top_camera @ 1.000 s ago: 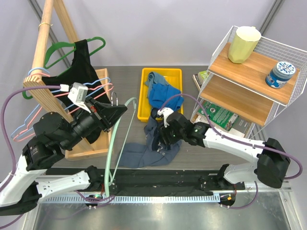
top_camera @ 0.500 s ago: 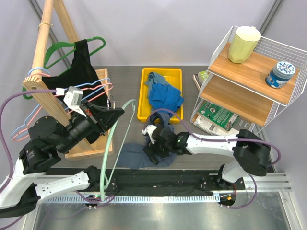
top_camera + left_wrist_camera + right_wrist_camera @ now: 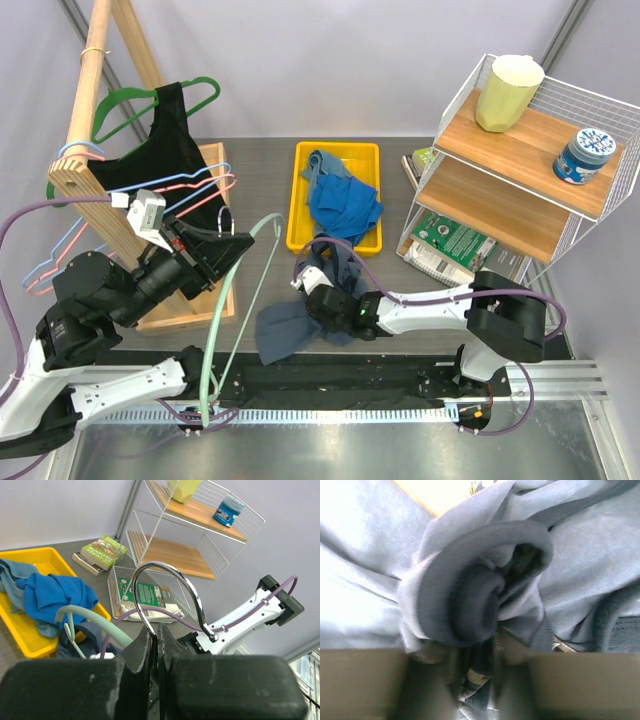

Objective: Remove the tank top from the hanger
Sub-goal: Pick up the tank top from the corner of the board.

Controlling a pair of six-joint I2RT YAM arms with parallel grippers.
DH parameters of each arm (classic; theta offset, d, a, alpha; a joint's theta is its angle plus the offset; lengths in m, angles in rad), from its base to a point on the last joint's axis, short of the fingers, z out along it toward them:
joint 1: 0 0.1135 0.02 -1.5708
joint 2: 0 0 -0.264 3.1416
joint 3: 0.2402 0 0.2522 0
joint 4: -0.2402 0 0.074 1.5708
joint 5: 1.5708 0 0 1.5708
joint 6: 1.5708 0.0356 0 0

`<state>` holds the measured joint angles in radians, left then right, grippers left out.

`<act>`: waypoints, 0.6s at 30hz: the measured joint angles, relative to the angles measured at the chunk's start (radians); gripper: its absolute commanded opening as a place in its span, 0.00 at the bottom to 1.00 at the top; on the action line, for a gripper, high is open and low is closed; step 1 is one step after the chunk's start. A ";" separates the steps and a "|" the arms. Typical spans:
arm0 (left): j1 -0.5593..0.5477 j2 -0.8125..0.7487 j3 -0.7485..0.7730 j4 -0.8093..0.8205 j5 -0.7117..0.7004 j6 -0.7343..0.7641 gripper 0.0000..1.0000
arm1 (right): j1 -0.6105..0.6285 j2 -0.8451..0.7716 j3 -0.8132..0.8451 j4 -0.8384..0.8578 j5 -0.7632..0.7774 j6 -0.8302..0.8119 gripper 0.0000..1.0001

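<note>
I am watching the dark grey-blue fabric tank top, which is lying crumpled on the table just in front of the yellow plastic tray, on the side nearest the arm bases. The right gripper is clamping a thick roll of its cloth between closed fingers, and the wrist view is showing little else.

To the left of the tray, the left gripper is squeezing shut on the stem of the chrome hook. It is holding the mint-green plastic hanger tilted, with its lower end reaching down towards the arm bases.

From overhead the hanger seems to be passing beside the tank top rather than through it. The folds are hiding the straps, though, so I cannot tell whether one is looped over a hanger arm.

That is what I am worrying about. If a strap is caught, pulling the cloth away from the tray is going to drag the hanger with it, and the thin hook is likely to twist or slide between the left fingers. The bunched roll could also be slipping out of the right gripper, since it is pinching layers rather than one edge. The upper folds are sitting close to the tray's near rim, so a careless pull could snag there or disturb the bright blue cloths inside.
</note>
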<state>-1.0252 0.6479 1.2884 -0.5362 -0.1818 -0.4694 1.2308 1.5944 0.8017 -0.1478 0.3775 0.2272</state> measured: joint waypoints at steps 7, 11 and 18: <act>0.000 -0.026 -0.025 0.003 0.048 -0.009 0.00 | 0.001 -0.084 -0.056 0.029 0.062 0.065 0.01; 0.000 -0.053 -0.043 0.004 0.071 -0.020 0.00 | 0.000 -0.221 -0.051 -0.034 0.135 0.062 0.01; 0.000 -0.102 -0.077 0.005 0.087 -0.021 0.00 | -0.071 -0.323 0.215 -0.104 0.243 -0.040 0.01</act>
<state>-1.0252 0.5461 1.2114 -0.5316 -0.0952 -0.4908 1.1603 1.2713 1.0164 -0.2520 0.6201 0.1867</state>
